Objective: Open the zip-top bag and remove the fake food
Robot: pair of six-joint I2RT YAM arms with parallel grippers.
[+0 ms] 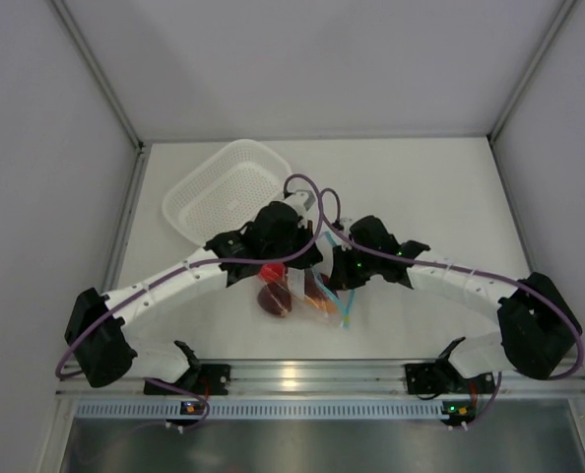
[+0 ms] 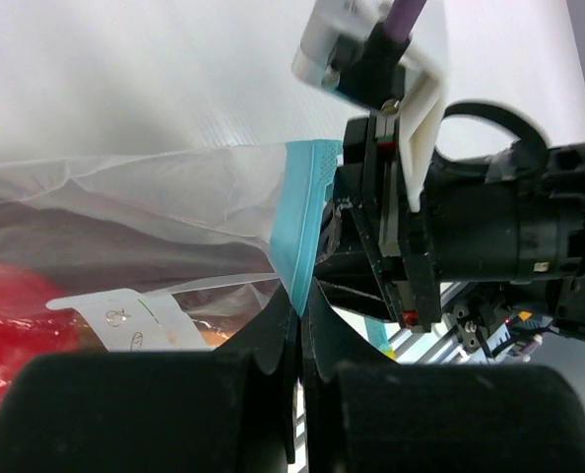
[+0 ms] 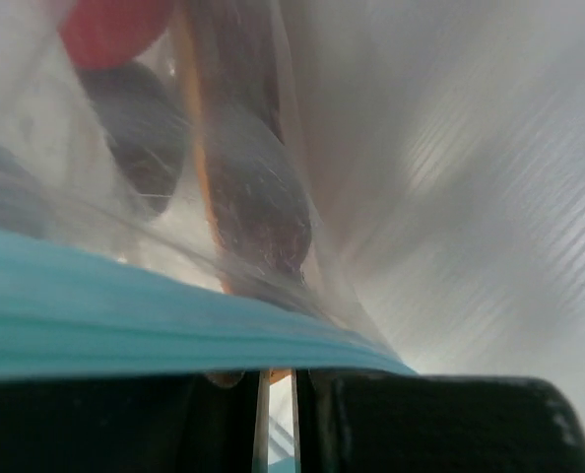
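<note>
Left tool [image 2: 300, 323] clamps the zip-top bag [image 2: 155, 207], right tool reaches into its open mouth; its label [image 2: 125, 315] is illegible.

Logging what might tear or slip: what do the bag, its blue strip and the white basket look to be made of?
The zip-top bag: thin clear plastic film, glossy, creased and see-through. Its zip strip: light blue, seemingly thicker matte plastic, finely ribbed. The basket: white rigid plastic, likely moulded, dotted with small holes.

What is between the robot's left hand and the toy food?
The clear bag is. The toy food sits inside it, behind the plastic. The left hand pinches its blue zip strip; the right hand reaches into its open mouth.
</note>
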